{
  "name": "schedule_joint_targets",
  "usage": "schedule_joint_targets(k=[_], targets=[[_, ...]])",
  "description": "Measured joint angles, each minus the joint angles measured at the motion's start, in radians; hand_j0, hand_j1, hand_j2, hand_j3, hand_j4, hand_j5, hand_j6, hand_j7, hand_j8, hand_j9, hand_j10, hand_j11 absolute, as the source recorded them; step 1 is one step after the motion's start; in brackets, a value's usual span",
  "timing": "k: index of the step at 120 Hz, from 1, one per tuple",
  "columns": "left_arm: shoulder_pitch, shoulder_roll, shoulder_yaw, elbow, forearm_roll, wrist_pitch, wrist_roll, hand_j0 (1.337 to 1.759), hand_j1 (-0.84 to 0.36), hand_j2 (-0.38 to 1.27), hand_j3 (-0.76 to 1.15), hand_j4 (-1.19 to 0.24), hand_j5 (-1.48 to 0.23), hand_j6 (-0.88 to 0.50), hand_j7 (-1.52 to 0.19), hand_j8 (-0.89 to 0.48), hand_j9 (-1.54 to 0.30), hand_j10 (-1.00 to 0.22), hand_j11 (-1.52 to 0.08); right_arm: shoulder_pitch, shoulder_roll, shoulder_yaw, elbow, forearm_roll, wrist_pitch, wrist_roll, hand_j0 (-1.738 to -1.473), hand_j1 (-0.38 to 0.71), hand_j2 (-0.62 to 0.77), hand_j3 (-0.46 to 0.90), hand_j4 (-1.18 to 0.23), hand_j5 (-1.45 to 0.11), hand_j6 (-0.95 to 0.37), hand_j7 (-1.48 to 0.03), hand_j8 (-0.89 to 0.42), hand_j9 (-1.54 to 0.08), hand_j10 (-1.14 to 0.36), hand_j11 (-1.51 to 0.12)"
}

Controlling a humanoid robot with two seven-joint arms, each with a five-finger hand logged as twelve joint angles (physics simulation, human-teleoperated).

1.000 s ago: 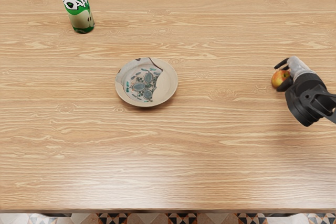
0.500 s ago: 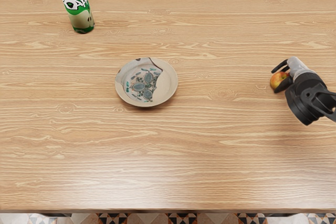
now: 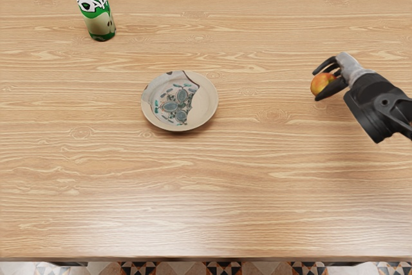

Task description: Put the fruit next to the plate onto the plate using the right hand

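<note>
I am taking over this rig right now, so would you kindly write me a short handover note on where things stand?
Right hand: shut on the small red-and-yellow round fruit, near the right edge of the light wooden table.
Left hand: not in view.
Round beige plate with a blue-green pattern: mid-table, nothing on it, well left of the fruit.
Done: fruit grasped.
Left: carry it left over the plate, set it down, open the fingers.

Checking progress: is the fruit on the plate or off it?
Off it. The fruit is gripped in the right hand's curled fingers, well to the right of the plate and not touching it.
</note>
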Motion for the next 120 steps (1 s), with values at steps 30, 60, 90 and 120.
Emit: schedule_joint_targets(k=[30, 60, 90, 120], targets=[[0.0, 0.0, 0.0, 0.0, 0.0, 0.0, 0.0, 1.658, 0.06, 0.05, 0.0, -0.24, -0.32, -0.24, -0.32, -0.24, -0.32, -0.24, -0.32, 0.051, 0.048, 0.013, 0.065, 0.004, 0.0, 0.0, -1.653, 0.25, 0.28, 0.0, -0.69, -0.98, -0.44, -0.93, -0.35, -0.97, -0.58, -0.95], [0.0, 0.0, 0.0, 0.0, 0.0, 0.0, 0.0, 1.658, 0.06, 0.05, 0.0, -0.24, -0.32, -0.24, -0.32, -0.24, -0.32, -0.24, -0.32, 0.075, 0.132, 0.015, 0.073, 0.009, 0.001, 0.0, -1.655, 0.28, 0.31, 0.0, -0.68, -1.02, -0.41, -0.94, -0.32, -0.98, -0.55, -0.96], [0.0, 0.0, 0.0, 0.0, 0.0, 0.0, 0.0, 1.658, 0.06, 0.05, 0.0, -0.24, -0.32, -0.24, -0.32, -0.24, -0.32, -0.24, -0.32, 0.086, 0.222, 0.014, 0.064, 0.007, 0.0, 0.0, -1.655, 0.26, 0.26, 0.0, -0.68, -1.02, -0.41, -0.94, -0.33, -0.98, -0.56, -0.97], [0.0, 0.0, 0.0, 0.0, 0.0, 0.0, 0.0, 1.658, 0.06, 0.05, 0.0, -0.24, -0.32, -0.24, -0.32, -0.24, -0.32, -0.24, -0.32, 0.11, 0.346, 0.012, -0.016, 0.005, 0.002, 0.001, -1.657, 0.28, 0.32, 0.0, -0.67, -1.04, -0.4, -0.94, -0.31, -1.01, -0.55, -1.0]])
